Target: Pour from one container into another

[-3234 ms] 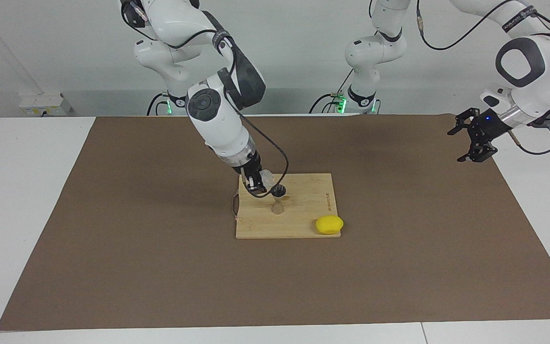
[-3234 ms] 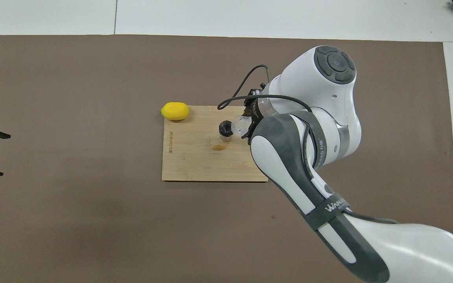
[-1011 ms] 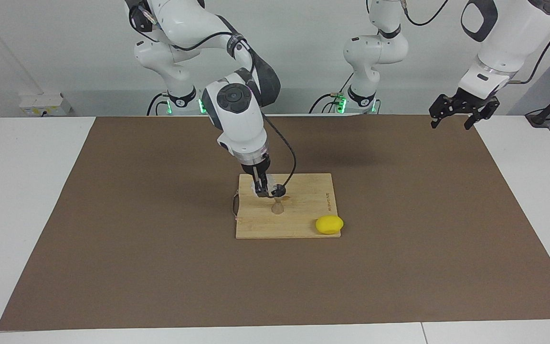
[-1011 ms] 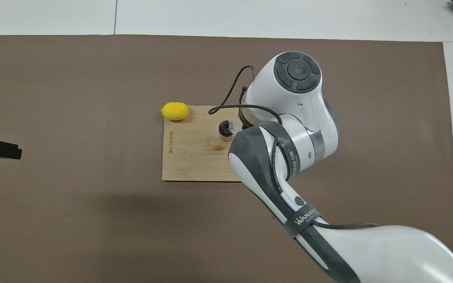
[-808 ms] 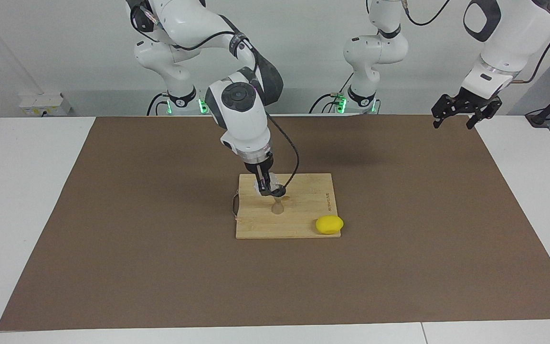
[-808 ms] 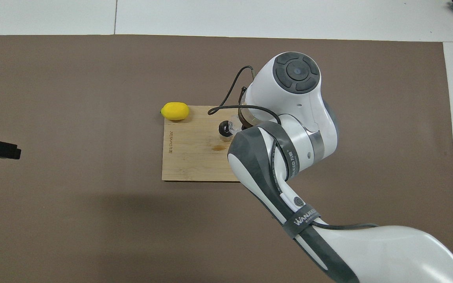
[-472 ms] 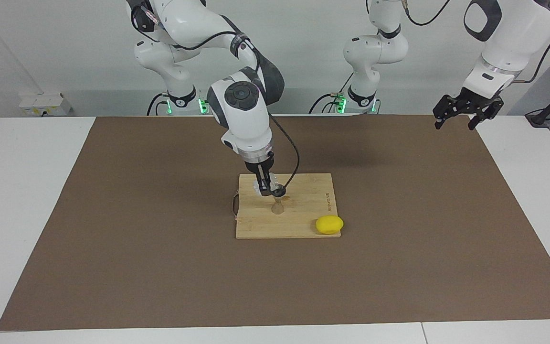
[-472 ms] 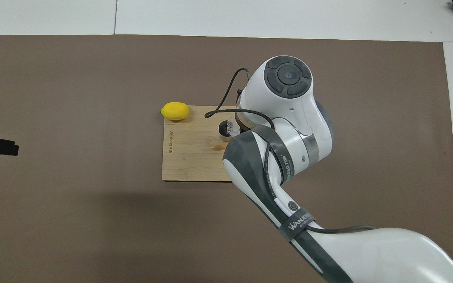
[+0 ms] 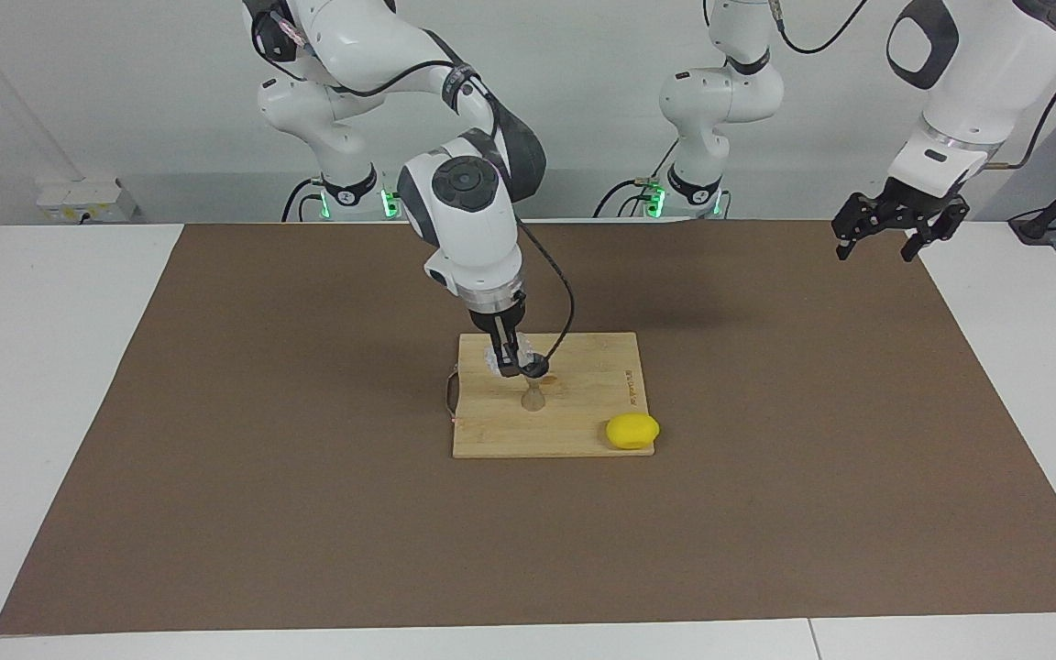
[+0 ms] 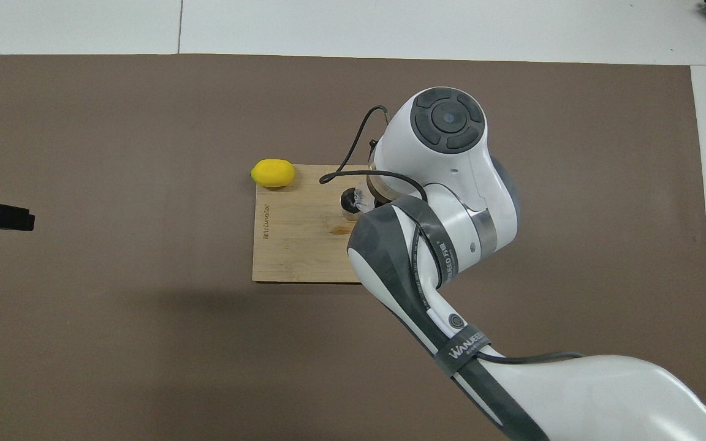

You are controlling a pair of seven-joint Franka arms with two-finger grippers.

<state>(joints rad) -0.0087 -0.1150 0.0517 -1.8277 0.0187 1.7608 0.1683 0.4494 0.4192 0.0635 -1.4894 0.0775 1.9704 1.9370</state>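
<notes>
Right pincer (image 9: 511, 363) pinching glass tumbler (image 9: 497, 359), tipped beside jigger (image 9: 533, 389) on cutting board (image 9: 583, 417). Left pincer (image 9: 889, 229) spread, waiting raised at worktop edge.

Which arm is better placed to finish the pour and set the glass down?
The right. The right gripper is shut on the glass beside the jigger on the board. The left gripper waits open at the mat's edge.
</notes>
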